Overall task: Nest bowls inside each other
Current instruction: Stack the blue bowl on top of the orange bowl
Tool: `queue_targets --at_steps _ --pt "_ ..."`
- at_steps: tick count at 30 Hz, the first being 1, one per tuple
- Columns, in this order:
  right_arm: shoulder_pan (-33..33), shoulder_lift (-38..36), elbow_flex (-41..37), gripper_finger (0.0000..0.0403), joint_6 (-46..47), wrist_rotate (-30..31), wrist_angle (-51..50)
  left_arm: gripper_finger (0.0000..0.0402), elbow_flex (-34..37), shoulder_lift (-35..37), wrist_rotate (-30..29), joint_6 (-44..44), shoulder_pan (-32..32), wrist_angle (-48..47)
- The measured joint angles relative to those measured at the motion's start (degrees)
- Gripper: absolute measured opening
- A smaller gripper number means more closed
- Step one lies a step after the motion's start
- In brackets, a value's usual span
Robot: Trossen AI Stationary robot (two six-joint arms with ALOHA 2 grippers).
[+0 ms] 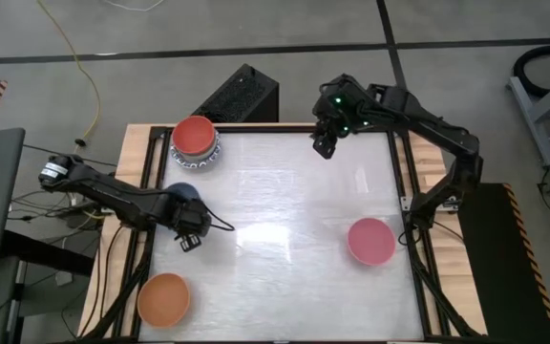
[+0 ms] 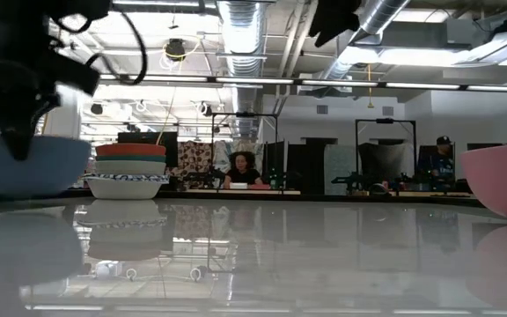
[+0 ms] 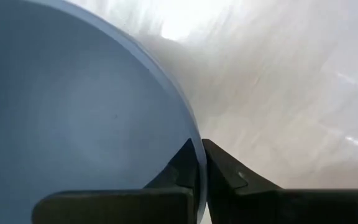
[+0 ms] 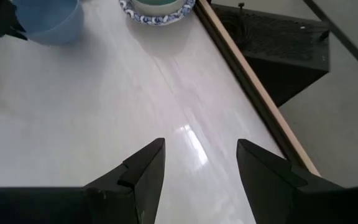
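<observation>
A plain blue bowl [image 1: 180, 192] [image 2: 26, 164] is at the table's left side, with my left gripper [image 1: 190, 222] [image 3: 199, 158] shut on its rim from above. At the far left corner, a stack of bowls [image 1: 196, 141] [image 2: 130, 172] rests on a blue-and-white patterned bowl, with a red one on top. An orange bowl [image 1: 164, 297] sits at the near left and a pink bowl [image 1: 370, 240] [image 2: 503, 179] at the right. My right gripper [image 1: 325, 145] [image 4: 201, 163] hangs open, high over the table's far edge, holding nothing. My left gripper pinches the blue bowl's rim [image 3: 191, 134] with one finger inside the bowl and one outside. The fingers point straight down. In the low view the bowl is upright with its base [image 2: 25, 189] just off the table.
A black box [image 1: 242, 96] [image 4: 278, 43] stands just beyond the far edge. A wooden frame [image 1: 132, 162] borders the table. The white tabletop's middle [image 1: 285, 220] is bare. People sit in the room far behind the table.
</observation>
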State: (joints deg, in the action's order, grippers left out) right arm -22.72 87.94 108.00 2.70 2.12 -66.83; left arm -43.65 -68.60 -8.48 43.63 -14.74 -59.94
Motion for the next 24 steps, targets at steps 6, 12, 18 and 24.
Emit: queue_targets --at_steps 6,12,18,24 --pt "-0.67 1.68 -0.52 0.0218 -0.14 -1.04 0.84 0.0 -6.25 0.0 -7.42 -11.64 0.0 0.1" --pt "-0.72 2.23 -0.49 0.0218 -2.65 -2.74 1.61 0.0 -11.35 0.0 -18.65 -28.8 0.02 3.57" --pt "-0.47 2.23 -0.49 0.0218 -3.19 -3.99 9.61 0.0 -13.43 -1.22 -33.51 -56.01 1.45 11.02" --pt "1.38 2.45 -0.49 0.0218 -1.24 -2.5 21.65 0.0 -14.33 -5.42 -46.96 -73.39 9.22 15.15"
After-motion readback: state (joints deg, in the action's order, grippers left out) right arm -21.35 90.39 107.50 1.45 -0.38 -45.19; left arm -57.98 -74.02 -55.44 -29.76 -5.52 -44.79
